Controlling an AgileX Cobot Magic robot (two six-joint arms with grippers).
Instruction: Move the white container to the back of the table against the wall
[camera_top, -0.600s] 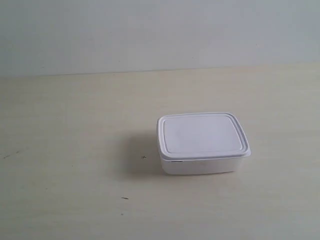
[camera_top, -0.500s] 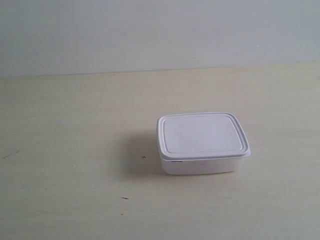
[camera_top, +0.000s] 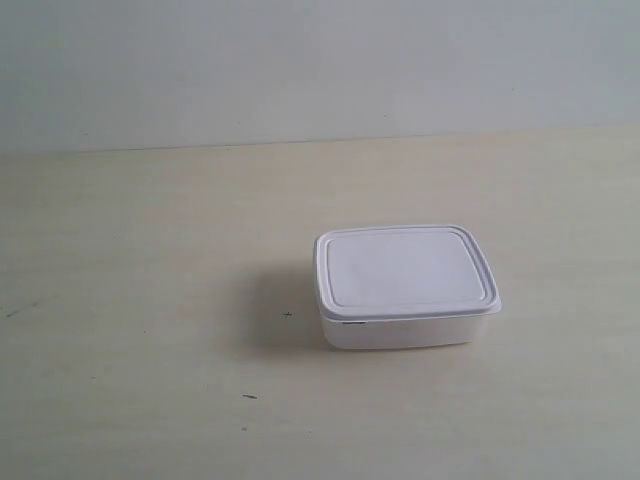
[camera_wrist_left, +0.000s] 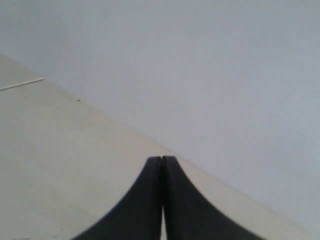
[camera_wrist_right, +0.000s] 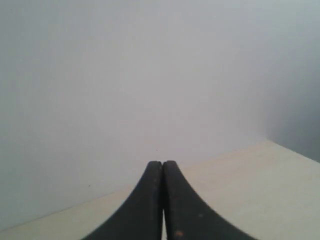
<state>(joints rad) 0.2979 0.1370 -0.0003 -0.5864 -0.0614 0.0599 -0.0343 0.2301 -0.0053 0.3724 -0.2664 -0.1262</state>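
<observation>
The left fingers are pressed together tip to tip with nothing between them. The right fingers are clenched the same way and are just as empty. Past its tips, each wrist view shows only table and wall, so neither arm appears to be near the box, and no arm shows in the exterior view.

The white container sits lid on, on the table, toward the exterior view's right and well apart from the wall.

The step in hand looks like the approach. Whichever arm is nearer should spread its fingers before descending, straddle the box's narrower span, and grip the body below the lid's rim, since the lid might lift off. A square, centred push toward the wall could also work without spinning it.
</observation>
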